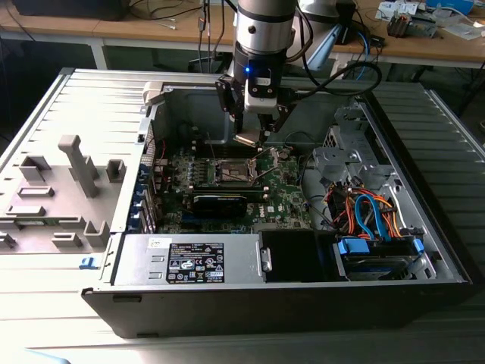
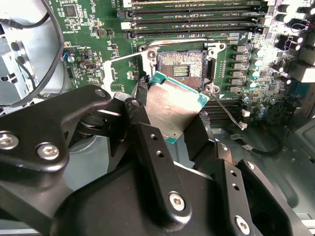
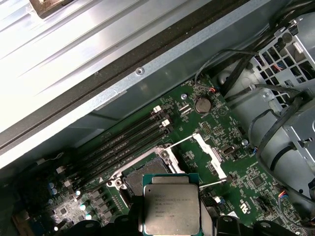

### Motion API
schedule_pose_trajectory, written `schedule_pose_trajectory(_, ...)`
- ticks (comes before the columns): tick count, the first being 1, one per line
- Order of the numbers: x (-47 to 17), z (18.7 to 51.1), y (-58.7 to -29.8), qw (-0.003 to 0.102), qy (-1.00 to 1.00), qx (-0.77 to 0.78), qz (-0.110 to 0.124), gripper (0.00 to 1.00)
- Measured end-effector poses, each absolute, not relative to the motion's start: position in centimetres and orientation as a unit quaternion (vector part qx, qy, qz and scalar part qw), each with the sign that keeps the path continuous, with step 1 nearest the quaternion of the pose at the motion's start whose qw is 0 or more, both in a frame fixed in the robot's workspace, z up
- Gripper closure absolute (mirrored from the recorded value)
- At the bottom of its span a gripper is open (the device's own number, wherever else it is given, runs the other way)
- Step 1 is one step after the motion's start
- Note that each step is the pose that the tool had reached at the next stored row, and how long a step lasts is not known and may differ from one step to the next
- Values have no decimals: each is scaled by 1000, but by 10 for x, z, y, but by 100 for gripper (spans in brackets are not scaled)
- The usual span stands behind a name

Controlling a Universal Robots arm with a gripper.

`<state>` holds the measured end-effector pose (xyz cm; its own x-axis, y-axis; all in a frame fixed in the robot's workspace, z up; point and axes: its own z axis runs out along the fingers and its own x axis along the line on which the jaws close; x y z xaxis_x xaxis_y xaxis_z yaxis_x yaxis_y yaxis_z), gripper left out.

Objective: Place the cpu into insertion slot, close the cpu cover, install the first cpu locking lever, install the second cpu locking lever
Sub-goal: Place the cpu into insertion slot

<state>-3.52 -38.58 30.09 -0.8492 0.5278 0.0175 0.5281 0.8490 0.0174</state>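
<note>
Second wrist view: gripper (image 2: 172,118) clamped on opposite edges of the cpu (image 2: 173,108). Chip tilted, metal top showing, held above the insertion slot (image 2: 181,65), not seated. The cpu cover (image 2: 123,69) lies swung open beside the slot.

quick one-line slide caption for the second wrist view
Wrist close-up: gripper holds the cpu tilted above the open insertion slot on the green motherboard.

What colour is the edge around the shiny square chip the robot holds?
Teal green, framing the silver-grey square cpu; clearest in the second wrist view.
</note>
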Motion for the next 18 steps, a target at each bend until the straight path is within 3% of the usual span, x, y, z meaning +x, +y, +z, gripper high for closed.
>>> schedule_pose_trajectory(18, -35, 301, -386, 6, -960, -279, -11, 45)
